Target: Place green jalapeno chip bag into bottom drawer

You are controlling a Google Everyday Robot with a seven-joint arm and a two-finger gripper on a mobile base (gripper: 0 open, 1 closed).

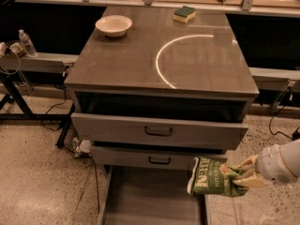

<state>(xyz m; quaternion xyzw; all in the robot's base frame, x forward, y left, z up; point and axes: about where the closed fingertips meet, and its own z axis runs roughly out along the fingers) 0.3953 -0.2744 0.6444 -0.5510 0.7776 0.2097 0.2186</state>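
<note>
My gripper clasped the green jalapeno chip bag at the open bottom drawer's right edge.

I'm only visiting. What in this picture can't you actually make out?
- Bottom drawer: its front end is cut off by the camera view's lower edge.
- Gripper, at lower right and clamped on the green jalapeno chip bag: the arm behind it runs off the right edge.
- The bag's lettering: too small to read.
- Top drawer: its inside is lost in shadow under the cabinet top.

High front view of cabinet; end effector low-right
</note>
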